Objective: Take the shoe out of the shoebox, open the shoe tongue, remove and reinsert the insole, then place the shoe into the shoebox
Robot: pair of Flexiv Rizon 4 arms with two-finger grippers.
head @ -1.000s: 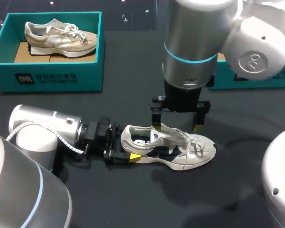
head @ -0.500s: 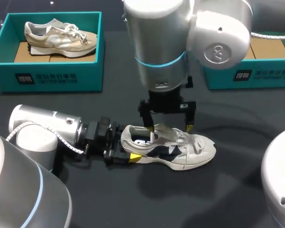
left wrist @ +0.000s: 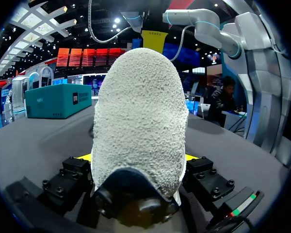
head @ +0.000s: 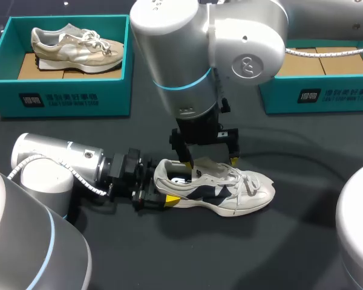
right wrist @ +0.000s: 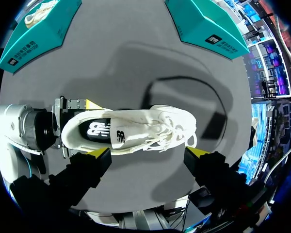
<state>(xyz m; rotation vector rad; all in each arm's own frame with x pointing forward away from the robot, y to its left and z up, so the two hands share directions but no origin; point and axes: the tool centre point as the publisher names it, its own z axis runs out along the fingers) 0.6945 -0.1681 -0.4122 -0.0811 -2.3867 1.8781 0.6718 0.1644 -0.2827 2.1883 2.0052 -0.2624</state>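
Note:
A white shoe (head: 218,188) with navy panels lies on its sole on the black table, toe pointing right. My left gripper (head: 161,190) comes in low from the left and is shut on its heel. In the left wrist view the heel (left wrist: 138,121) fills the space between the two yellow tips of that gripper (left wrist: 138,158). My right gripper (head: 210,161) hangs open just above the shoe, pointing down. One of its tips is near the collar and the other is behind the laces. From the right wrist the shoe (right wrist: 131,128) lies below the open gripper (right wrist: 149,153), its insole visible.
A teal shoebox (head: 60,96) stands at the back left with a beige shoe (head: 75,47) inside. A second teal box (head: 317,93) stands at the back right with cardboard showing in it. A cable's shadow (right wrist: 184,82) loops on the table beyond the shoe's toe.
My right arm has swung left and come lower, bringing its open gripper from the shoe's middle toward the collar. The left arm and the shoe have stayed put.

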